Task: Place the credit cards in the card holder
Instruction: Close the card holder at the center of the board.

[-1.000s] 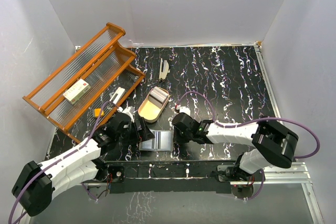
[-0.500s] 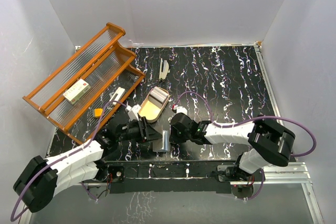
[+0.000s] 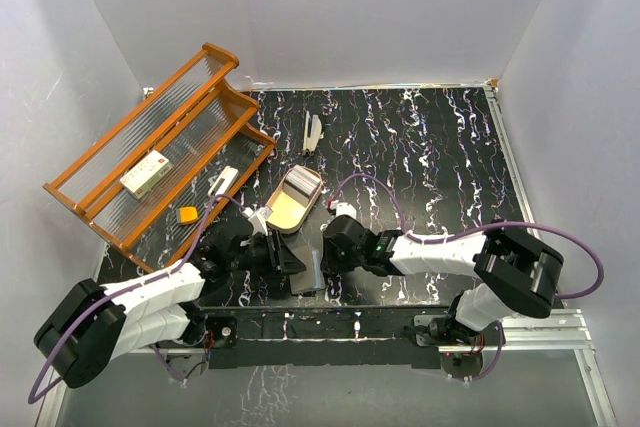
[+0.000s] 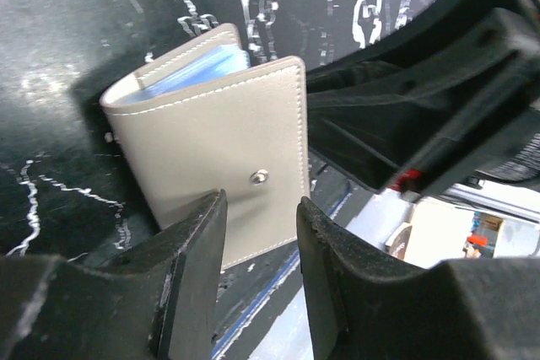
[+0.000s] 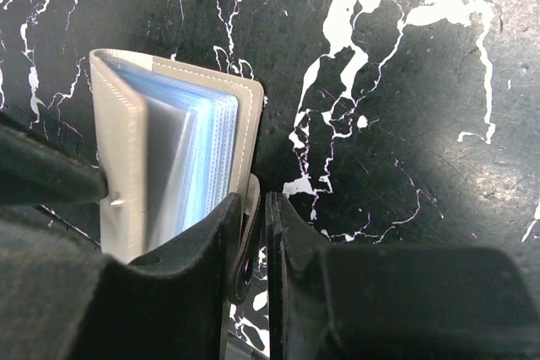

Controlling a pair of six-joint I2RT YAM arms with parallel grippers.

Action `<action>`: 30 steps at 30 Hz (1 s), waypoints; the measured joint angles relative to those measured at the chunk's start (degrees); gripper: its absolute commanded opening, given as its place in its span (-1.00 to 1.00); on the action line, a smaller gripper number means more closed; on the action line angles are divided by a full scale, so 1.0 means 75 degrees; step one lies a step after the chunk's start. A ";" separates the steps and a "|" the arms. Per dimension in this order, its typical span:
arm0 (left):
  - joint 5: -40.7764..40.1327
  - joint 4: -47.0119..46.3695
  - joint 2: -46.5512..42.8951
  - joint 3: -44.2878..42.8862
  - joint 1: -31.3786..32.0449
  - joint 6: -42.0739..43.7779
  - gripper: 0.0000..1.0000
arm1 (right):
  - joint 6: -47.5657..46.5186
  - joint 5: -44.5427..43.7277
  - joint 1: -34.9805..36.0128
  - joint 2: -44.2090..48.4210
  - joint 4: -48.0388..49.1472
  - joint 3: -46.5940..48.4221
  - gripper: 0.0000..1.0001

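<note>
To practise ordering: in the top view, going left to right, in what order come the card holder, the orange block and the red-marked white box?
First the red-marked white box, then the orange block, then the card holder.

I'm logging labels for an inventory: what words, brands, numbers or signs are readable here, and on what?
Nothing is legible in any view.
white box on the orange rack: red marks, too small to read.
card holder: plain cover with a snap button, no lettering.
</note>
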State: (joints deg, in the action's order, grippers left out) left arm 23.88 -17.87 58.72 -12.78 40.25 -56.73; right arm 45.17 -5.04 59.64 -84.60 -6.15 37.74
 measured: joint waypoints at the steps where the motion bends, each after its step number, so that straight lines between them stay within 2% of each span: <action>1: -0.0061 0.0085 0.0076 -0.0012 0.0000 0.0052 -0.33 | 0.0003 0.0000 0.0000 0.0023 -0.0017 -0.0003 -0.64; 12: -0.0312 0.0437 0.0697 -0.0187 0.0000 0.0507 -0.75 | 0.0035 -0.0114 0.0000 0.0565 -0.0224 -0.0003 -0.75; 20: -0.0321 0.0443 0.1046 -0.0358 0.0000 0.0641 -0.78 | 0.0192 -0.0035 0.0000 0.0641 -0.0236 -0.0003 -0.43; 30: -0.0323 0.0536 0.1163 -0.0455 0.0000 0.0749 -0.76 | 0.0557 0.0289 0.0000 0.0950 0.0125 -0.0111 -0.38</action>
State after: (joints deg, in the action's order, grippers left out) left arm 21.45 -13.85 67.44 -16.19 40.25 -51.11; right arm 49.34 -2.87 59.64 -77.47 -5.21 36.91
